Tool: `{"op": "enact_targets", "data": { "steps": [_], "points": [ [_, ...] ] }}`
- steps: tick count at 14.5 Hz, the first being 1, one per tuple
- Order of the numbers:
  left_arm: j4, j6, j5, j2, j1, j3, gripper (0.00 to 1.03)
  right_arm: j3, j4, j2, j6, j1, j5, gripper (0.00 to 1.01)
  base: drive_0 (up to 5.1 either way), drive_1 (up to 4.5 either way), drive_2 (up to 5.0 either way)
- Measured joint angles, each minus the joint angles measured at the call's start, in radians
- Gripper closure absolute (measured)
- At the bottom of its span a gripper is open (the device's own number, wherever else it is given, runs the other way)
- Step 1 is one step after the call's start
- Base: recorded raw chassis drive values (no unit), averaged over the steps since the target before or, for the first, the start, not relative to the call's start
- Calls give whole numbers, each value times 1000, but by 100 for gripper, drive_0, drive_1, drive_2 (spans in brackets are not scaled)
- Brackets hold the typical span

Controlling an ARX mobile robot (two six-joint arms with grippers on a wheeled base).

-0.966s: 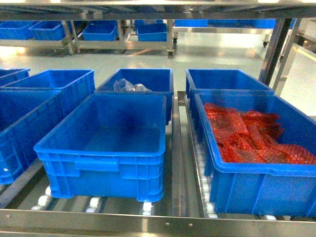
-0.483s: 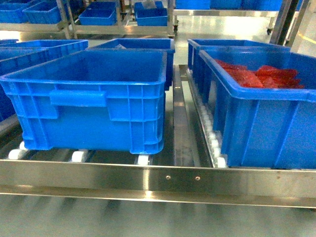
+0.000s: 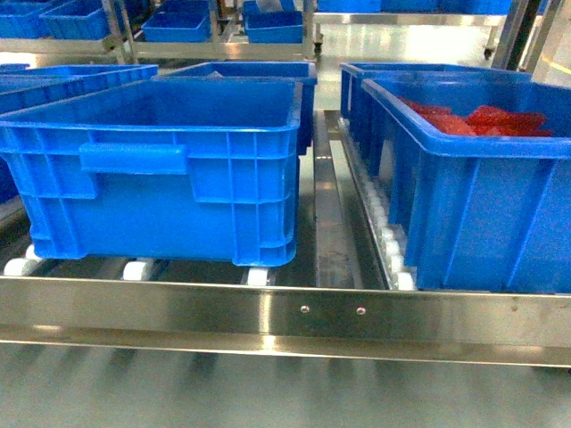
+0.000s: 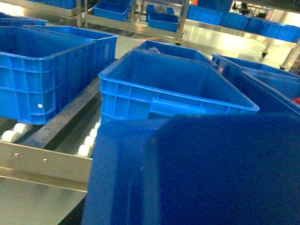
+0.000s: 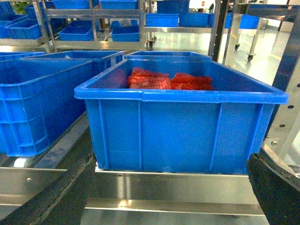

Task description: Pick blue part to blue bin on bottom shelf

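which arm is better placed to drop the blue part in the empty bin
Left: what is likely the blue part fills its view, facing the blue bin; right fingers face the red-filled crate.

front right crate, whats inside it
The front right crate holds red mesh-like pieces spread from its back to its front. Its near wall hides the floor and whatever lies lower down.

The head camera has sunk lower: the large bright-blue plastic bin (image 3: 161, 169) now shows its front wall instead of its bare floor, the red pieces (image 3: 473, 120) barely clear their crate's rim, and the shiny stainless-steel front rail (image 3: 285, 312) sits higher in view.
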Motion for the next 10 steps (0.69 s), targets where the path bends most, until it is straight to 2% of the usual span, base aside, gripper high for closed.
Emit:
{"op": "enact_targets", "data": {
  "steps": [10],
  "points": [
    [-1,0,1,1,0,0,60,0,2,0,0,0,0,3,5,396,-385]
  ]
}}
